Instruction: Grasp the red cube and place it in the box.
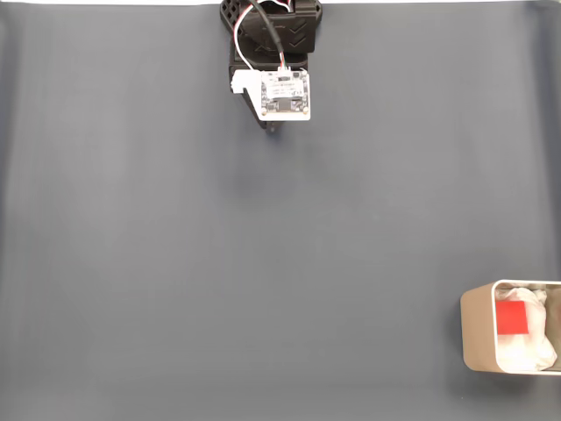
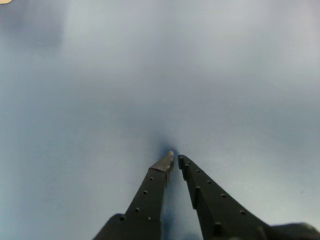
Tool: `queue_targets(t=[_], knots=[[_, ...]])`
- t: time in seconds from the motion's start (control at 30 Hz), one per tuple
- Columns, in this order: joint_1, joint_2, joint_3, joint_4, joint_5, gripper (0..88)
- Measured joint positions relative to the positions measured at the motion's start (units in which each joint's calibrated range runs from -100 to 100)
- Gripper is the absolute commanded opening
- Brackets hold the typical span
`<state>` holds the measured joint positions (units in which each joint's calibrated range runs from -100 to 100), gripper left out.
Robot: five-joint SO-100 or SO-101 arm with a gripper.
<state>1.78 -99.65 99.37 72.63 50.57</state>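
The red cube (image 1: 512,317) lies inside the box (image 1: 475,330) at lower right of the fixed view, well apart from the empty, nearly closed end effector (image 2: 175,159) at top centre

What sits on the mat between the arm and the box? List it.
Nothing: in the fixed view the grey mat runs bare from the arm at the top to the box at lower right, where the red cube already rests.
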Motion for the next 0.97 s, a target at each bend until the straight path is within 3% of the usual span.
queue_targets(t=[0.97], knots=[[-0.4,-0.3,0.0,2.0,-1.1,0.1]])
